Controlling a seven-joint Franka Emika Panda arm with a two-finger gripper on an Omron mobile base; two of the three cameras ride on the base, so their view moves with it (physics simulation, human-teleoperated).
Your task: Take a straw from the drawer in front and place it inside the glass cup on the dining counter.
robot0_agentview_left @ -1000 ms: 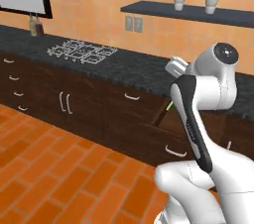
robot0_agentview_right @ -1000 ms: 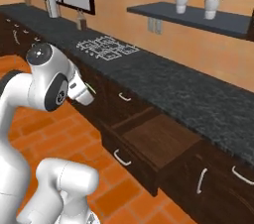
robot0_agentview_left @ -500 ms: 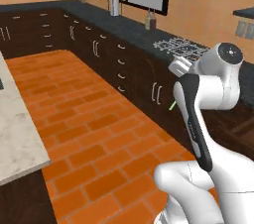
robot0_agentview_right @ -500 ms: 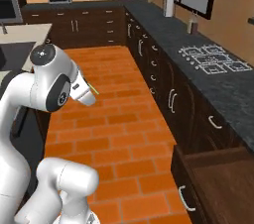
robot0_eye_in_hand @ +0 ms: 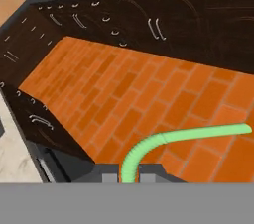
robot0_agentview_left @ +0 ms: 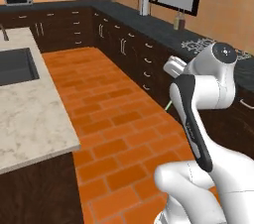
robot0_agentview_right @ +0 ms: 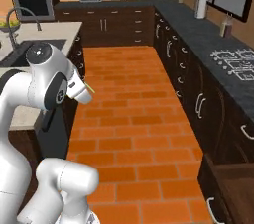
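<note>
Green and ribbed, the straw (robot0_eye_in_hand: 163, 141) rises from between the gripper (robot0_eye_in_hand: 130, 177) fingertips at bottom centre of the hand view, bends, then runs right; the pincer is clamped on it. In the left base view the dining counter (robot0_agentview_left: 30, 119) fills the left edge: beige marbled stone, dark inset sink (robot0_agentview_left: 17, 67) at upper left. It lies left of the arm, across orange brick floor (robot0_agentview_left: 114, 119). The glass cup cannot be made out. Judgement: carry phase, delivery pending.
</note>
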